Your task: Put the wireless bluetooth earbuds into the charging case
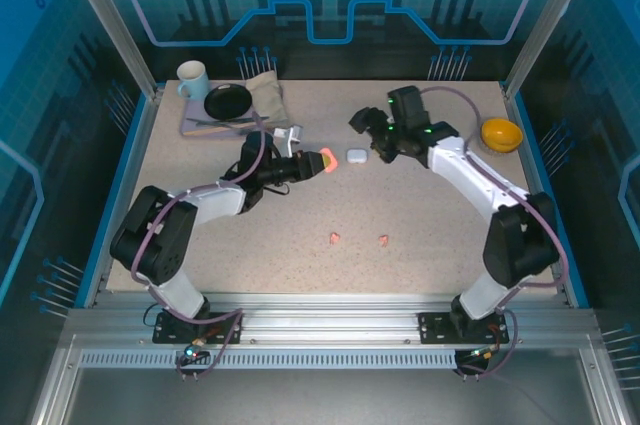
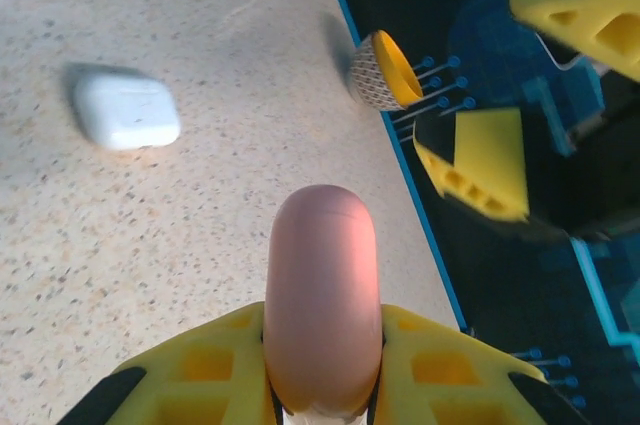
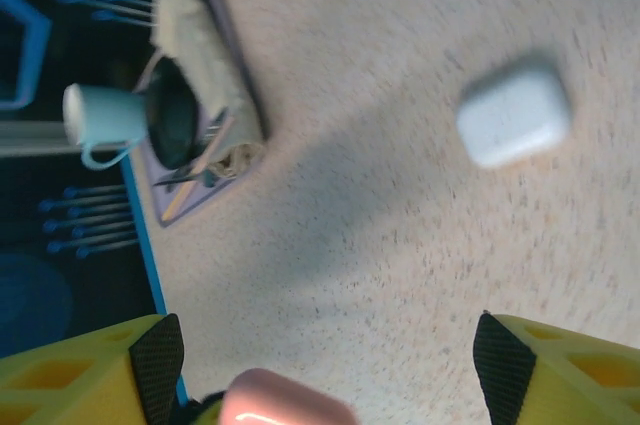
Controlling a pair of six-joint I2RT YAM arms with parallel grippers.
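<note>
Nearest the arm bases, two tiny salmon-pink plastic earbuds [image 1: 335,238] lie loose side by side on the speckled bench [image 1: 430,235], well apart from the small rounded white plastic case [image 1: 356,156], which lies closed farther in. Just left of the white case, the left gripper [image 1: 318,164] has its jaws clamped on a rounded salmon-pink plastic case [image 2: 320,285]. Just beyond the white case, the right gripper [image 3: 322,360] hangs with its jaws spread wide. Well to the right of the white case sits a yellow bowl [image 1: 501,133] near the bench edge. Far to its left and beyond are a black plate [image 1: 228,102], a beige cloth [image 1: 266,95] and a light blue mug [image 1: 192,80].
</note>
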